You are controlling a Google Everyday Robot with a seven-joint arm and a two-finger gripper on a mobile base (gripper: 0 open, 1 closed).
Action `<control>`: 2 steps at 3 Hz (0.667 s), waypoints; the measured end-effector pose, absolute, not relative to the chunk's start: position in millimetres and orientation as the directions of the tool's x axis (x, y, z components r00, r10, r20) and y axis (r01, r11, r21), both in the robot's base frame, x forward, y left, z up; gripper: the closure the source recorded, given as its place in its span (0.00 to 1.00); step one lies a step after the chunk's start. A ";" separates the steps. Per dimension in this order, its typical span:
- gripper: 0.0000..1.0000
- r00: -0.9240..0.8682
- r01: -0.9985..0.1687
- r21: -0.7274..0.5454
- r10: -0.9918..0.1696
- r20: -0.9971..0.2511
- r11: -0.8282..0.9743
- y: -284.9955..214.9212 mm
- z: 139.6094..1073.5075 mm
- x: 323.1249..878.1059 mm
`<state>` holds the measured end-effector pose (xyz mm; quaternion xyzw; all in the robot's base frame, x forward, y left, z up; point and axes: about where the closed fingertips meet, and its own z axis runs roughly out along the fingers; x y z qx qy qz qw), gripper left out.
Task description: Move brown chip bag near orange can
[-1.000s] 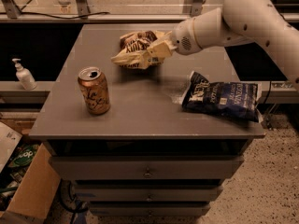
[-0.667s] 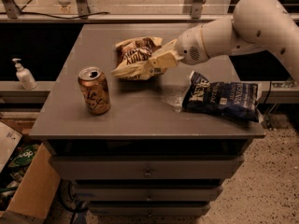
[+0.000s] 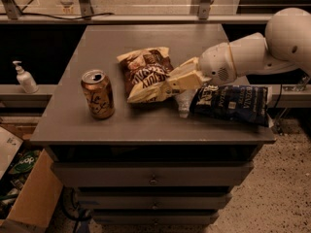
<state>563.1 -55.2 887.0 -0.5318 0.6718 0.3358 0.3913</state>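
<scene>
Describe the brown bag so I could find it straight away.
Just above the grey drawer cabinet, between the orange can and a dark blue chip bag, hangs the brown chip bag. The robot's claw grips its edge nearest the blue bag. Unlike that one, it is crinkled brown with white lettering.

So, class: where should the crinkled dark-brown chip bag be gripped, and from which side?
Pinch the crinkled dark-brown chip bag by its thin edge facing the dark-blue chip bag, coming from that side: it is flat, and the tool is shut there.
</scene>
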 end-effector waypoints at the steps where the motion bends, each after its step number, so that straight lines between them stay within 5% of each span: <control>1: 1.00 -0.082 -0.991 0.026 -0.440 -0.894 0.133 -62.5 884.7 544.1; 2: 1.00 -0.035 -0.998 0.010 -0.414 -0.910 0.064 -57.4 888.3 531.7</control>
